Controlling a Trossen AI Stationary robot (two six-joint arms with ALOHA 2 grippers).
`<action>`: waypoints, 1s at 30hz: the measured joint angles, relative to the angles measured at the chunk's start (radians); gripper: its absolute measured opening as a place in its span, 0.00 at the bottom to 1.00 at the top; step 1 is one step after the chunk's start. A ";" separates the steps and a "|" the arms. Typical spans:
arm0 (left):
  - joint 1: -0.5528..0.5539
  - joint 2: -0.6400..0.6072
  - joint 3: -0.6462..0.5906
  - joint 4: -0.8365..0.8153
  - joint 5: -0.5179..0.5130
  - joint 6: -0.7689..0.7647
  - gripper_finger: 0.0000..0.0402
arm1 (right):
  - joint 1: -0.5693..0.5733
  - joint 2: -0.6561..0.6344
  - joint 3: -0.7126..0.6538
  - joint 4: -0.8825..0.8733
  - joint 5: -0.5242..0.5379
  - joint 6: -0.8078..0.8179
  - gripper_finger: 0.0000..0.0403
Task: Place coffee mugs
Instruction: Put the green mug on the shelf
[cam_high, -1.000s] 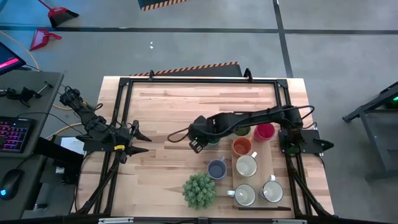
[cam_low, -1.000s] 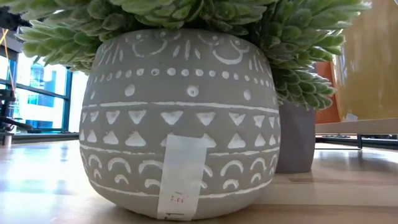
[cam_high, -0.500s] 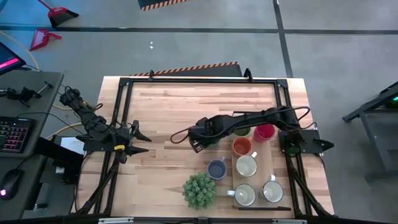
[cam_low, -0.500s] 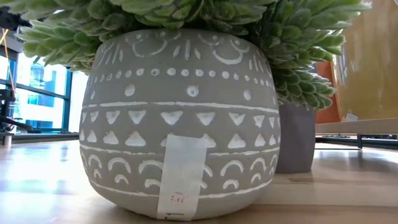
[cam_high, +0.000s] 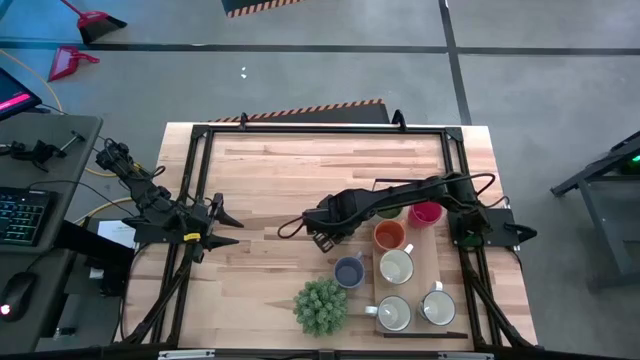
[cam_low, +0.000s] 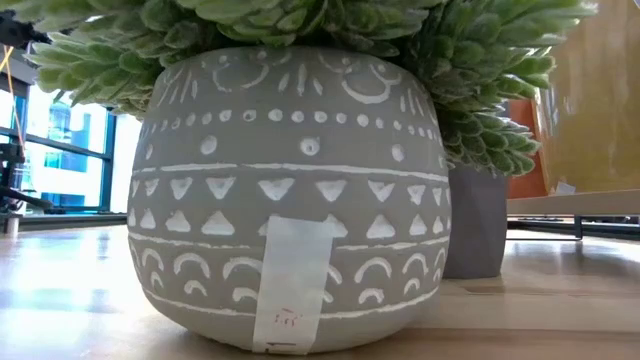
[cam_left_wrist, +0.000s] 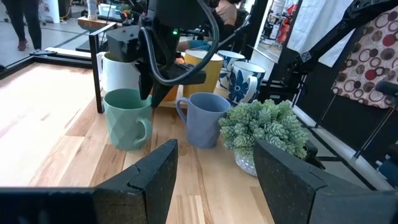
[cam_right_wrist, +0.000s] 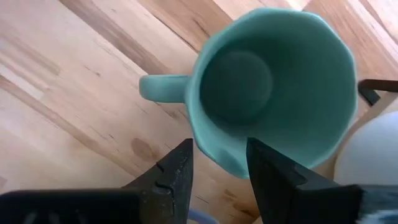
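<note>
We see the right gripper (cam_right_wrist: 217, 165) reaching out over the middle of the worktop (cam_high: 270, 180), directly above a green mug (cam_right_wrist: 273, 87). Its fingers (cam_right_wrist: 171, 171) straddle the mug's rim, one outside the wall and one over the mouth, parted and not clearly pressing; we cannot tell whether the mug is gripped. The mug stands upright on the bare wood, handle out to the side, and it is empty inside.

From the left wrist view the same green mug (cam_left_wrist: 127, 118) sits beside a blue-grey mug (cam_left_wrist: 205, 118), also upright, with the potted spiky plant (cam_left_wrist: 264, 127) just next to that.

In the high view the other mugs cluster on a pale board (cam_high: 432, 262) at the worktop's right: red mug (cam_high: 425, 212), orange mug (cam_high: 388, 236), and three white mugs (cam_high: 397, 267). An olive mug is mostly hidden under the arm. All visible mouths look empty.

The left gripper (cam_high: 228, 226) waits at the worktop's left edge, jaws wide apart, holding nothing.
</note>
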 joint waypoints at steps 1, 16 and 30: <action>0.000 0.000 0.000 0.001 0.000 0.000 0.49 | 0.000 0.000 0.000 0.000 0.000 -0.003 0.31; 0.000 0.000 0.000 0.000 -0.007 0.000 0.49 | 0.002 0.003 0.000 0.046 0.004 -0.079 0.31; 0.000 0.000 0.001 0.009 -0.008 -0.019 0.49 | 0.005 0.092 0.000 0.087 -0.036 -0.123 0.31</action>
